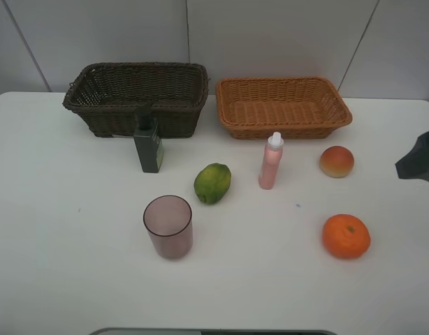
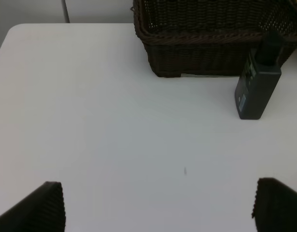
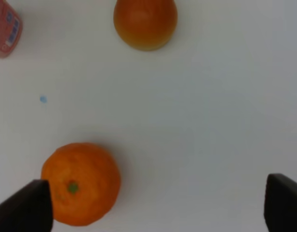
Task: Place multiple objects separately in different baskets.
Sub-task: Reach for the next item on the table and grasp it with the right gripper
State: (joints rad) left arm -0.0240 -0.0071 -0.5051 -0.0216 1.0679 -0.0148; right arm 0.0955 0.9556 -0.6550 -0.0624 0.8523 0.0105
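A big white table [image 1: 75, 279] with round corners fills most of the view. Behind it stands a pale grey wall [image 1: 270, 35] with thin dark lines [image 1: 187, 31] running down it. The light is soft and even.

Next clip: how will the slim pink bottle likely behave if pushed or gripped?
The pink bottle stands upright, tall and narrow, so a push near its white cap would probably tip it. Its body looks smooth and round, so it may slip between the fingers. Once down, it would likely roll on the flat table.
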